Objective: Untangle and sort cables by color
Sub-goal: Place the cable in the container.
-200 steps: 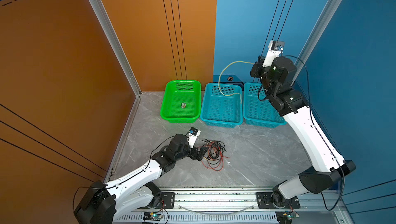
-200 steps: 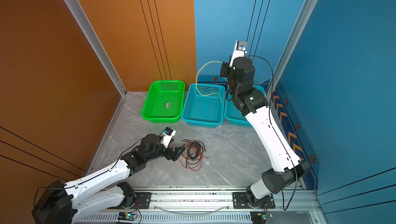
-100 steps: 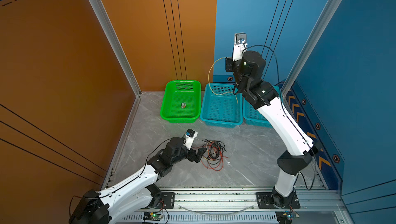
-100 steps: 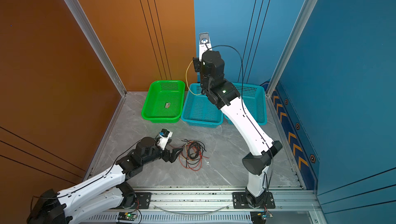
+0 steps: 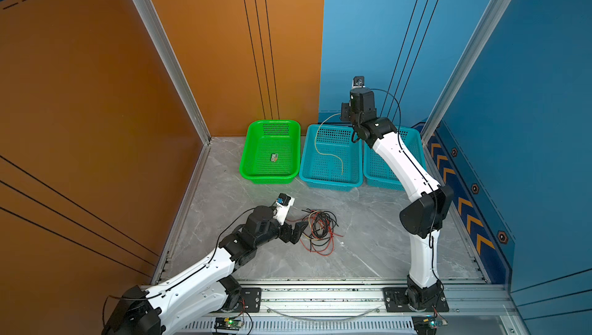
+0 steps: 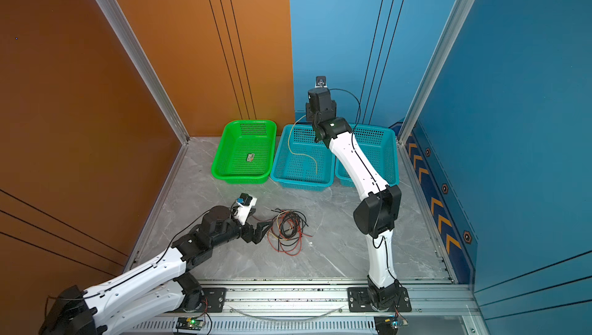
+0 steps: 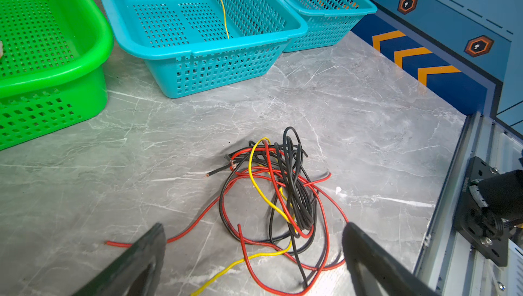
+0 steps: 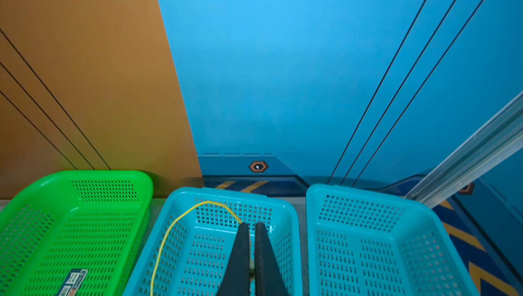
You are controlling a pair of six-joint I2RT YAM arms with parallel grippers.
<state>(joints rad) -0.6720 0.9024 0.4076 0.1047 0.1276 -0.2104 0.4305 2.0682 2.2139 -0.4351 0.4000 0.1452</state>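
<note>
Teal middle basket [image 5: 331,183] sat right under the right hand [image 8: 252,228], which was pinched shut on a yellow cable [image 8: 209,201] drooping into it. Left hand [image 7: 253,225] gaped wide just short of the red-black-yellow tangle [image 7: 283,190] on the desk [image 7: 339,96]. Floppy, light, snaggy stuff, so I'd grab a loose end, not mid-loop.

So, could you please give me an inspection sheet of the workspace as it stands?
Surface: grey marble tabletop, no spills seen.
Job's things: red, black and yellow tangle on the tabletop; one yellow cable trailing into the middle teal basket.
Clutter: small label in the green basket.
Hands: left hand open at the tangle's edge; right hand shut on the yellow cable.
Cables: black arm lead loops above the right wrist.
Surroundings: orange wall, blue wall; metal rail along the front.
</note>
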